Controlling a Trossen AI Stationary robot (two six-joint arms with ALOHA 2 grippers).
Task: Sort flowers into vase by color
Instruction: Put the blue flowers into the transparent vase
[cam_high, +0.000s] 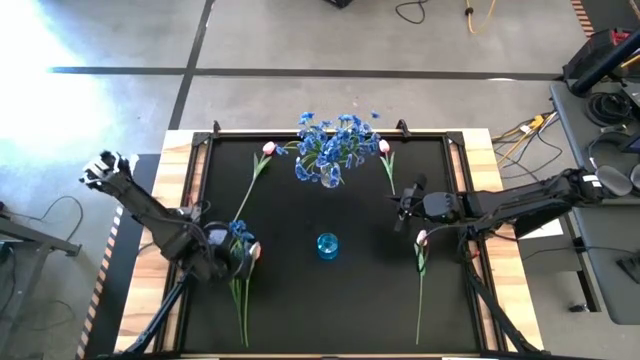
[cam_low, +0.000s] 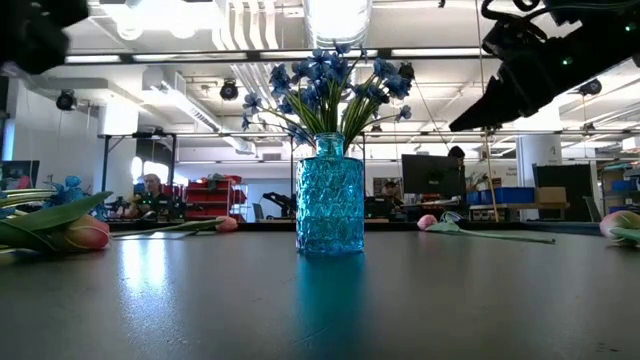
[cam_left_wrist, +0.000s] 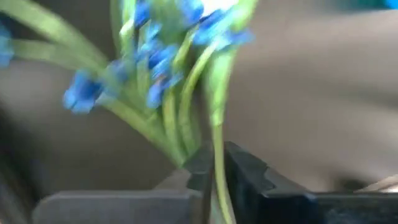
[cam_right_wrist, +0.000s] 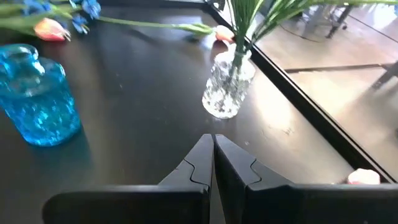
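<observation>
Left gripper: clamped on a blue spray's green stem at the mat's near left.
Right gripper: fingers pressed together, empty, above the mat's right.
Blue vase: centre, empty.
Clear vase: far centre, holding blue sprays.

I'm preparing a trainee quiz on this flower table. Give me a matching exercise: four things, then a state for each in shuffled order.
1. blue textured glass vase
2. clear textured glass vase
3. left claw
4. right claw

A. shut, holding nothing
B. holds the bunch of blue flowers
C. empty, mid-table
D. closed on the green stem of a blue blossom spray

Pairs: 1-C, 2-B, 3-D, 4-A
</observation>
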